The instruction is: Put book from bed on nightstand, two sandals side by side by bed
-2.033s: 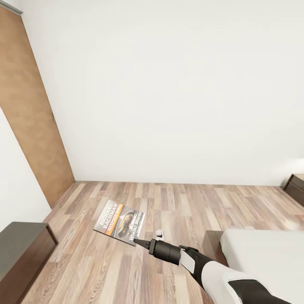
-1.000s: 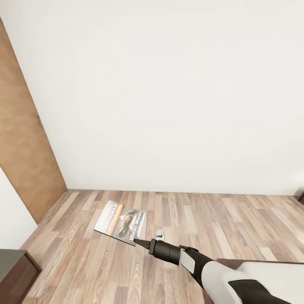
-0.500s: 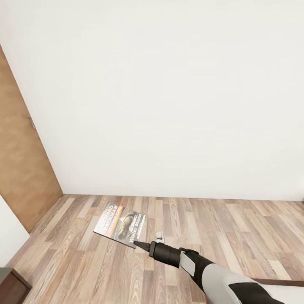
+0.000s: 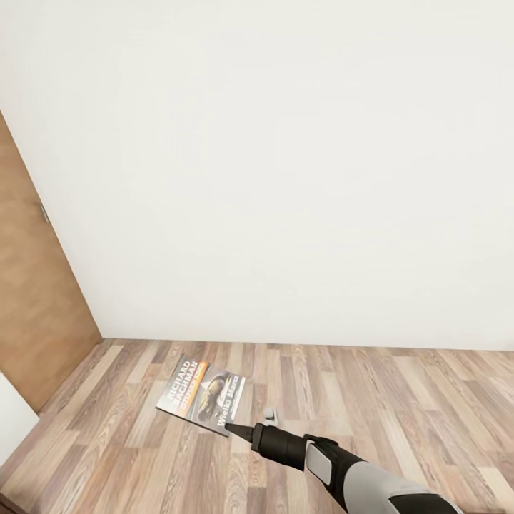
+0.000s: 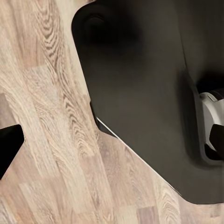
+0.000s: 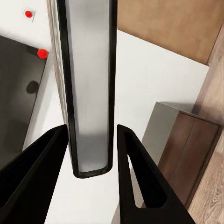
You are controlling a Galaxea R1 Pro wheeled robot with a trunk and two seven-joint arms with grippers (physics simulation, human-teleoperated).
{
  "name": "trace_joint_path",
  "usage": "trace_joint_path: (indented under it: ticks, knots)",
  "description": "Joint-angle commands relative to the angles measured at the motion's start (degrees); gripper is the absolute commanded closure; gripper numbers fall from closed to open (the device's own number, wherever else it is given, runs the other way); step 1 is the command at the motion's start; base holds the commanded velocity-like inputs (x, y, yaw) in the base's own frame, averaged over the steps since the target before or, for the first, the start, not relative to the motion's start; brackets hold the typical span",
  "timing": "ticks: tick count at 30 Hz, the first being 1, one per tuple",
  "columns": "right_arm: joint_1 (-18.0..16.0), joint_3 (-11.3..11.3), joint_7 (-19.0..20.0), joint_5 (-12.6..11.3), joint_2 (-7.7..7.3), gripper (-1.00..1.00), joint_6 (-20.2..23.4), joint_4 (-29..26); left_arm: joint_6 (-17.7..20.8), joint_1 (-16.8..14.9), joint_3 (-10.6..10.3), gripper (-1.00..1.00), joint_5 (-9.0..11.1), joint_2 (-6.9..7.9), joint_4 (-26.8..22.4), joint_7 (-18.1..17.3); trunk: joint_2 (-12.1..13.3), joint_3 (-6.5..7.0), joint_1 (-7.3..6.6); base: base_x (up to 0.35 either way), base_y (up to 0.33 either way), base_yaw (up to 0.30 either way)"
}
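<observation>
Compared with two seconds back, the whole head view has swung: the bed corner and the dark cabinets that sat at the lower edges are gone from the shot, and the brown door [image 4: 36, 285] has slid toward the left edge. So that's the camera turning, not stuff moving around. The book [image 4: 202, 394] sits at pretty much the same spot in the picture as before, pinched by the right gripper [image 4: 239, 430].

Right now the right arm [image 4: 357, 471] reaches in from the lower right of the head view, over the wood floor [image 4: 400, 400], with a big white wall [image 4: 285, 178] ahead. The book hangs out in front of the gripper, cover up, tilted a bit, held by its near corner, well above the planks. You can read the white author lettering and see the orange band.

From the right wrist view the book [image 6: 88, 84] is seen edge-on, a thin slab running straight between the two black fingers [image 6: 135, 177], which sit close on either side of it, so it's clamped on the book.

Left wrist view looks down at the floor [image 5: 51, 140] and the robot's dark base [image 5: 149, 93]. One black fingertip [image 5: 8, 144] pokes in at the left edge and one at the right, so that gripper is open.
</observation>
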Motion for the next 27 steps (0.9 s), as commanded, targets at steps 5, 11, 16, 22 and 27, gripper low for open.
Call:
trace_joint_path:
  ticks: [5, 11, 16, 22, 27]
  knots:
    - [1.23, 0.03, 0.08, 0.02, -0.01, 1.0, 0.63, 0.0, -0.03, 0.02, -0.52, -1.0, 0.16, -0.09, -0.12, 0.29, -0.11, -0.1, 0.07, 0.336, 0.098, 0.0]
    - [2.26, 0.78, 0.01, 1.43, -0.19, 1.0, 0.64, 0.01, -0.01, 0.01, -0.54, -1.0, 0.16, -0.15, -0.12, 0.28, -0.11, -0.1, 0.07, 0.336, 0.099, 0.0]
    - [2.75, 0.97, -0.04, 1.86, -0.26, 1.0, 0.64, 0.05, -0.01, 0.0, -0.55, -1.0, 0.16, -0.2, -0.12, 0.28, -0.11, -0.1, 0.07, 0.336, 0.099, 0.0]
    - [3.84, 1.06, -0.06, 2.04, -0.3, 1.0, 0.67, 0.06, -0.04, -0.01, -0.55, -1.0, 0.16, -0.17, -0.12, 0.28, -0.11, -0.1, 0.07, 0.336, 0.099, 0.0]
    - [4.47, 1.1, -0.09, 2.07, -0.31, 1.0, 0.68, 0.07, -0.03, 0.0, -0.55, -1.0, 0.16, -0.15, -0.12, 0.28, -0.11, -0.1, 0.07, 0.336, 0.099, 0.0]
